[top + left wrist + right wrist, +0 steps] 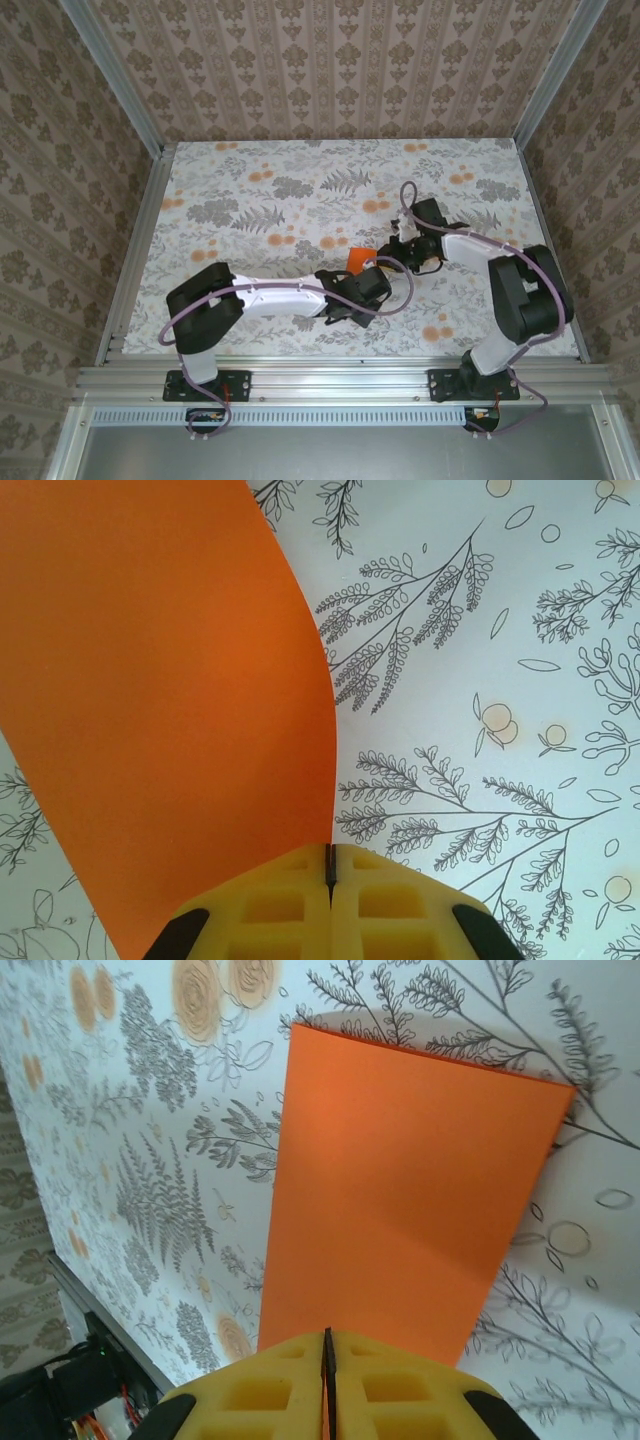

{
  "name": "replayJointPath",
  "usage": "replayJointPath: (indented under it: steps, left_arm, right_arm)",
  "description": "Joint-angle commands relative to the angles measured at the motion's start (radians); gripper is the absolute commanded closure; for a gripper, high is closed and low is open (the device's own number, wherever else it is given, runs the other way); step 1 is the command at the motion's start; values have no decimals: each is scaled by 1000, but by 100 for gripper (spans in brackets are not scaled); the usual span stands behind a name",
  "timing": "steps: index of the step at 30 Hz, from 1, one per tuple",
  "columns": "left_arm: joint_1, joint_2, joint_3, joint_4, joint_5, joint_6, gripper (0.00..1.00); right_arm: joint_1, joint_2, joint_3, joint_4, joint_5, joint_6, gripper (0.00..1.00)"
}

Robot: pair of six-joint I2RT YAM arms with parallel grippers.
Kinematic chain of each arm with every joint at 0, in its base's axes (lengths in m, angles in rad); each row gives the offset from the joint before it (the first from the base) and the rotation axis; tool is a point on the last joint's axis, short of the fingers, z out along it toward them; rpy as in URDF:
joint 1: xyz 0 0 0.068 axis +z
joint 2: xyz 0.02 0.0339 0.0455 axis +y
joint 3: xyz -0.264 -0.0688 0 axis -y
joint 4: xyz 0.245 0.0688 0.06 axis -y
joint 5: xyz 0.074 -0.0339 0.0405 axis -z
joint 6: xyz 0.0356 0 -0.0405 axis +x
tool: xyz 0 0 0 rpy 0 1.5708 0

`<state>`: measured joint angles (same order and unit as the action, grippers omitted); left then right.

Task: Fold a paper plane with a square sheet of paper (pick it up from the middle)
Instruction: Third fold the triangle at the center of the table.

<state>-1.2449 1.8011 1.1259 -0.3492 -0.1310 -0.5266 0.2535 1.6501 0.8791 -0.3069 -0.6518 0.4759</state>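
The square sheet of paper (356, 259) is bright orange and sits between my two grippers near the table's middle. In the left wrist view the paper (160, 700) bows in a curve, and its right edge runs straight down into the jaws. My left gripper (330, 860) is shut on that edge, its yellow fingers (270, 910) pressed together. In the right wrist view the paper (400, 1190) reads as a flat rectangle reaching away from my right gripper (327, 1345), whose jaws are slightly open with the near edge just beyond them. From above, the left gripper (368, 272) and right gripper (398, 250) nearly meet at the sheet.
The table (250, 200) wears a floral printed cloth with pale orange blotches. Aluminium rails (140, 230) and patterned walls close it in on the left, right and back. Cables loop over both arms (410, 200).
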Motion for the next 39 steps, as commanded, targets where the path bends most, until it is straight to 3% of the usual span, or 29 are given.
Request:
replayJointPath:
  steps: [1,13,22,39]
  left_arm:
    - [17,-42,-19,13,44,18,100]
    - [73,-71,-59,44,120,27,100]
    - [144,-80,-70,67,215,47,100]
    - [230,-35,-13,9,291,118,100]
  right_arm:
    - [20,59,51,-46,3,-53,90]
    - [70,210,167,-202,239,-201,90]
    - [95,231,208,-225,252,-261,91]
    - [114,263,286,-293,208,-346,91]
